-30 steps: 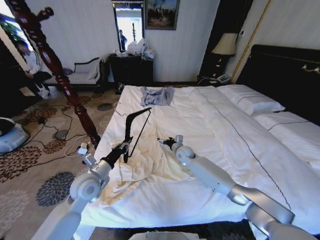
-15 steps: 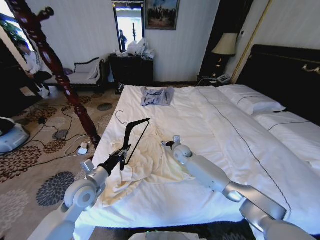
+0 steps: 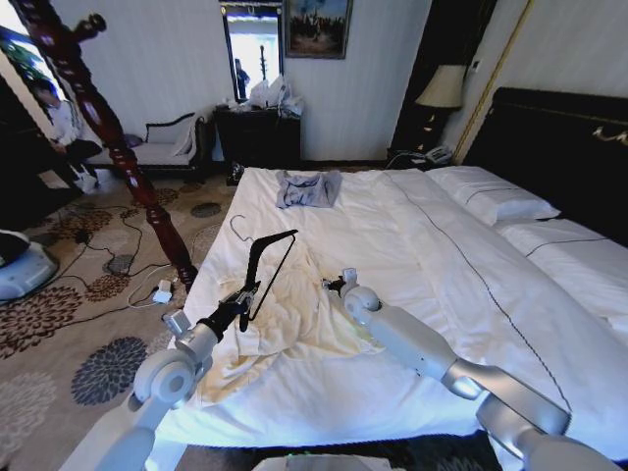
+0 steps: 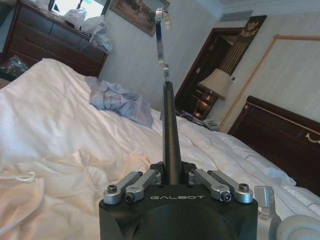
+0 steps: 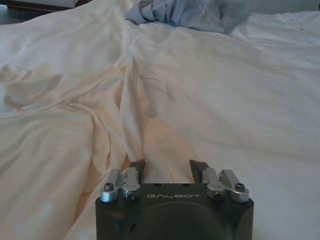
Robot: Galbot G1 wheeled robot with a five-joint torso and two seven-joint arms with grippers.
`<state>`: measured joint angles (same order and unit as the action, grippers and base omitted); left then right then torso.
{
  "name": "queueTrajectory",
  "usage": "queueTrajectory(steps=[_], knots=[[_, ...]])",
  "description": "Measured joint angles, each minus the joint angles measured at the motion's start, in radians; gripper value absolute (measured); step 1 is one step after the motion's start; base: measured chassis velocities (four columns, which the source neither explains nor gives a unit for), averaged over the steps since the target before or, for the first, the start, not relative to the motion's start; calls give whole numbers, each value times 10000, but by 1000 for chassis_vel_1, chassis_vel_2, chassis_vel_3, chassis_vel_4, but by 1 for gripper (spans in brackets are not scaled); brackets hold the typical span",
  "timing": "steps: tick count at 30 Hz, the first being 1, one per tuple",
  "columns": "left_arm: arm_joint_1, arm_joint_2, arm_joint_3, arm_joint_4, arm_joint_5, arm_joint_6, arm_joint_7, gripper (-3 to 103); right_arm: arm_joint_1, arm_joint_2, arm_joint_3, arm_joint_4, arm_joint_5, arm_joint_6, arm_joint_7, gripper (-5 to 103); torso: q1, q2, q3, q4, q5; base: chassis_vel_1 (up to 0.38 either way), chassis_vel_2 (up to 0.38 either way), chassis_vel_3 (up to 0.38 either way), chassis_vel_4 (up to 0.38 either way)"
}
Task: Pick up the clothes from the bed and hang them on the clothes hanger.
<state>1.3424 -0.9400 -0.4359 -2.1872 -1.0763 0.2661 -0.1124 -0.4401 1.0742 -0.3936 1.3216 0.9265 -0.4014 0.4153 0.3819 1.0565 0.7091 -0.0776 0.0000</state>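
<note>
I am holding the clothes hanger (image 3: 270,257) clamped in my left gripper (image 3: 242,295) at lower left while my released right gripper (image 3: 334,286) is hovering at the clothes (image 3: 285,324) on the bed (image 3: 412,294), aiming for the collar.

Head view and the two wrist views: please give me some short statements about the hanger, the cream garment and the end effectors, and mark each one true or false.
1. The left end effector is shut on the black clothes hanger. True.
2. The cream garment hangs on the hanger. False: it lies crumpled on the bed.
3. The right end effector is open, low over the garment. True.
4. The grey-blue garment lies on the carpet. False: it lies on the bed, farther away.
</note>
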Motion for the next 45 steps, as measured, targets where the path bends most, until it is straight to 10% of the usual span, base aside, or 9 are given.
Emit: queueTrajectory(steps=[15,45], knots=[[157,-150,-238,-107,-18,-69,-175,17,58,-324,-116,98,-624,65,179,1,0,1,0,-1,1,0,0,0,0],[675,-598,940,731,-714,236,321,17,776,-1416,464,2417,-2293,3271,-1474,1,0,1,0,0,1,0,0,0,0]])
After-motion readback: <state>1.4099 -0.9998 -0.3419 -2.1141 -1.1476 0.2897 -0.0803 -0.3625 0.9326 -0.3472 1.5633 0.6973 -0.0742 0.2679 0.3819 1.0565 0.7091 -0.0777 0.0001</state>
